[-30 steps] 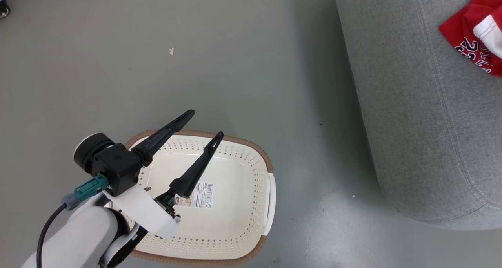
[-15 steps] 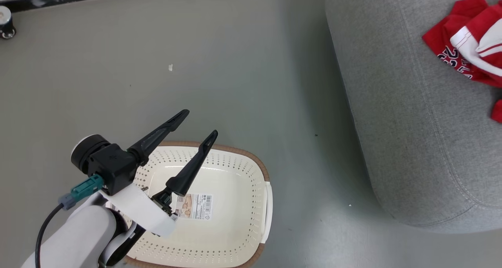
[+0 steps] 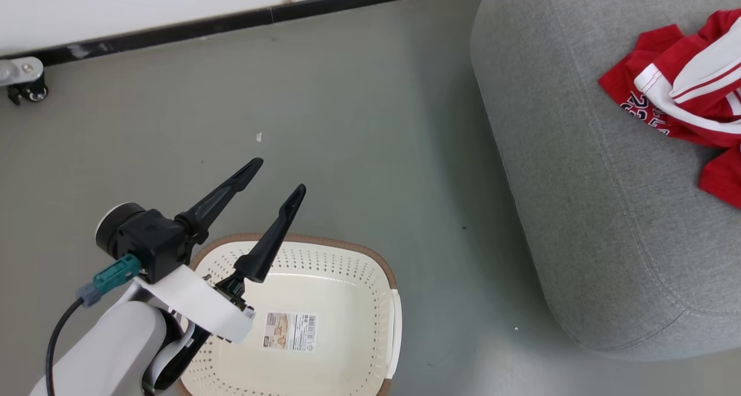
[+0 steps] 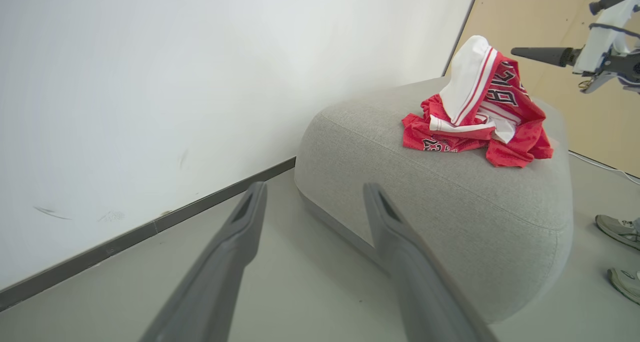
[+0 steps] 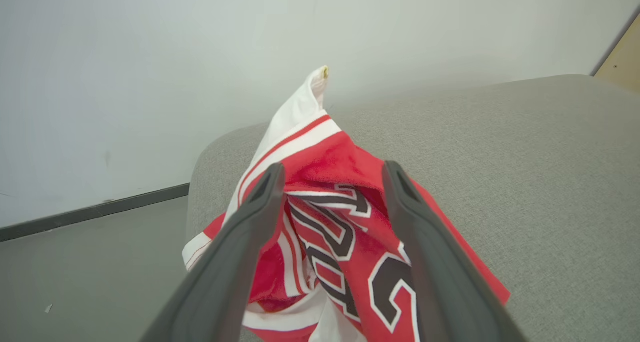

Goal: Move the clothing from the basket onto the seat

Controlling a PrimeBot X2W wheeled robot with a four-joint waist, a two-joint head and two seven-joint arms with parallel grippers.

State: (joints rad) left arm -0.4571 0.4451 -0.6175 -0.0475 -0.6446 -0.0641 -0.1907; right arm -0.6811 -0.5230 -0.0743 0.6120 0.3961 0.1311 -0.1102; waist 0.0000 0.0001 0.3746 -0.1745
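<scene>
The clothing (image 3: 683,103), red jerseys with white stripes and dark numbers, lies heaped on the grey seat (image 3: 579,222). In the left wrist view the heap (image 4: 480,117) has a white striped part standing up at its top. My right gripper (image 5: 334,174) is open, its fingers spread just in front of the red cloth (image 5: 340,232), gripping nothing. One of its fingers (image 4: 545,55) hangs level beside the heap's top. The cream basket (image 3: 347,251) stands on the floor with just a label on its bottom. My left gripper (image 3: 278,176) is open above the basket's far left rim, pointing toward the seat (image 4: 450,207).
A white wall with a dark baseboard (image 3: 231,22) runs behind the floor. A caster wheel (image 3: 23,83) stands at the far left. A small white scrap (image 3: 259,136) lies on the floor. A person's shoes (image 4: 620,229) stand right of the seat.
The head camera has tilted up: the wall and more of the seat and clothing have come into view, and the basket sits lower in the picture. The left gripper stays open.
</scene>
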